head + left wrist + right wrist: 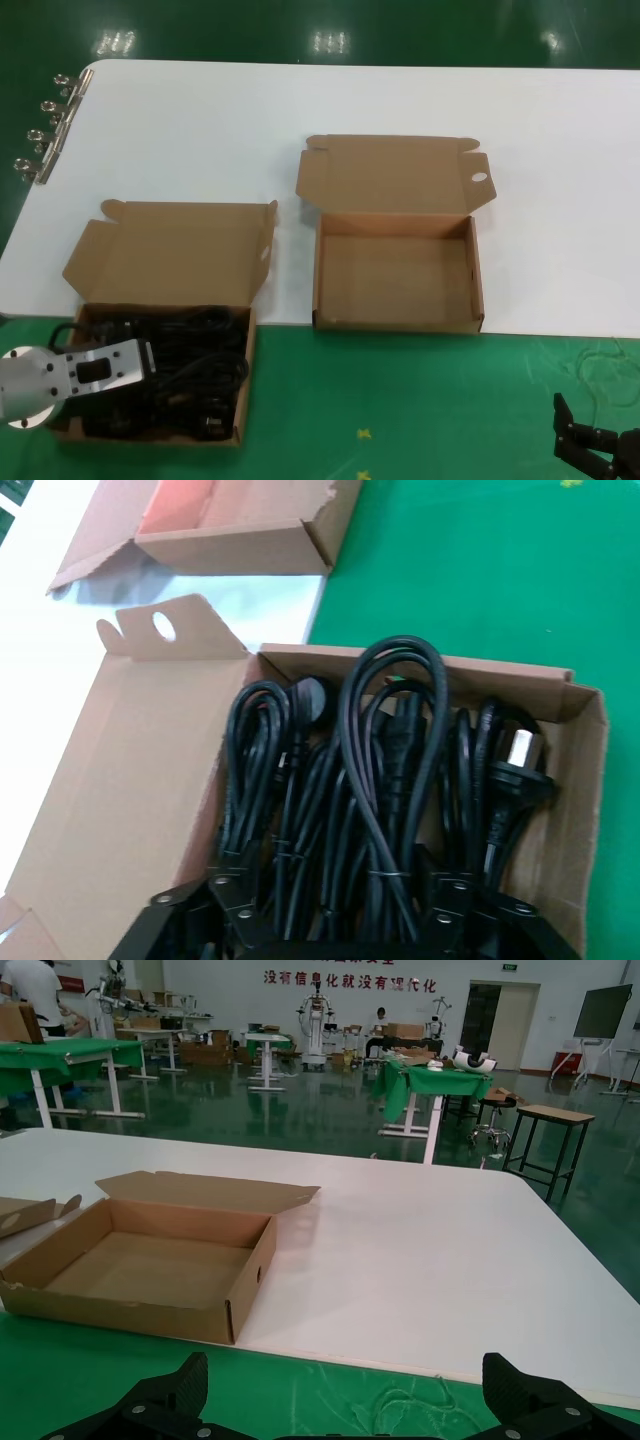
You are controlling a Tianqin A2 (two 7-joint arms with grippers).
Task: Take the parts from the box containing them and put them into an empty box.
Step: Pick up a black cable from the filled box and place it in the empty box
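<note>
the parts (pixel 385 790), black power cords in looped bundles with chunky plugs, lie packed side by side in the box containing them (pixel 165 265), which sits at the near left of the desk (pixel 400 100), partly on the green mat (pixel 420 400). the empty box (pixel 397 270) stands to its right, near but apart, lid folded back, an oval hole in one lid tab.

the left gripper (pixel 340 925) hangs directly over the left end of the cords, jaws spread wide, fingertips (pixel 235 905) level with the tops of the bundles. nothing is gripped yet. the right gripper (pixel 340 1400) waits low over the green mat at the near right, well apart from both boxes, jaws spread wide and holding nothing.

hazards from this position:

- the loops overlap and cross. closing on one bundle is likely to snag a neighbour and drag a second cord out.
- the jaws straddle several bundles. a wide closure may pinch two at once, or catch only a few strands so the loop slips free in transit.
- the box is light cardboard. a tangled lift may raise or shift it, or pull it off the desk edge.
- a trailing plug (pixel 515 765) may catch the box wall or the empty box's front wall on transfer.
</note>
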